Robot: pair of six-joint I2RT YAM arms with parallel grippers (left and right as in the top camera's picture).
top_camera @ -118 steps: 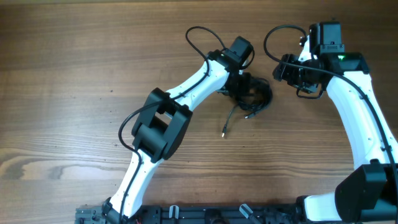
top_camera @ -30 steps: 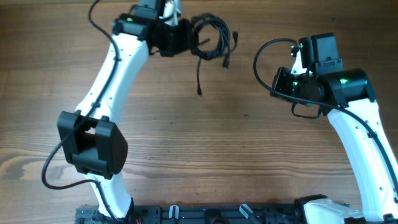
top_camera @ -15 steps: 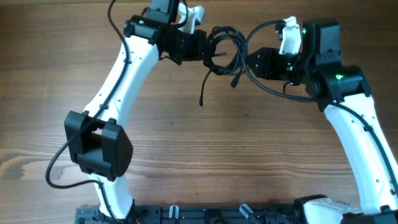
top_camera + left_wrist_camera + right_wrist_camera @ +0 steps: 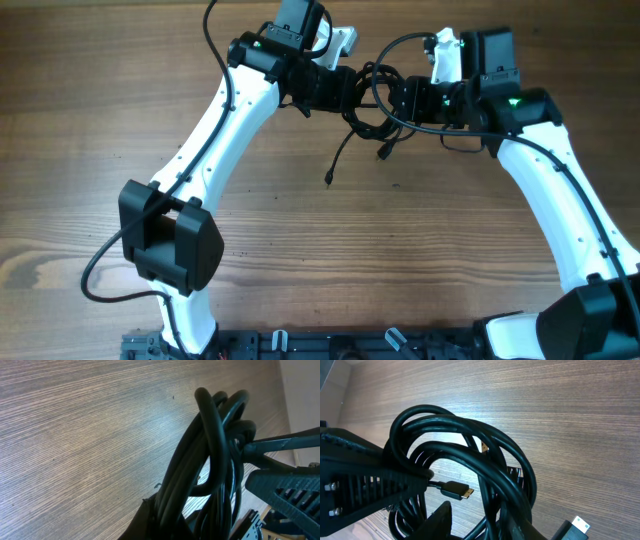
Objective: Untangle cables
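While the left tool [image 4: 345,88] clamps the cables [image 4: 362,118], the right tool [image 4: 394,100] straddles their loops, grip unclear.

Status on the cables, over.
Left claw shut on cables. Right claw at them, grip unclear. Cables tangled, ends dangling. Nothing else in the way.

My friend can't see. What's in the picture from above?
The left gripper holds a tangled bundle of black cables over a wooden table. The right gripper reaches into the bundle from the other side.
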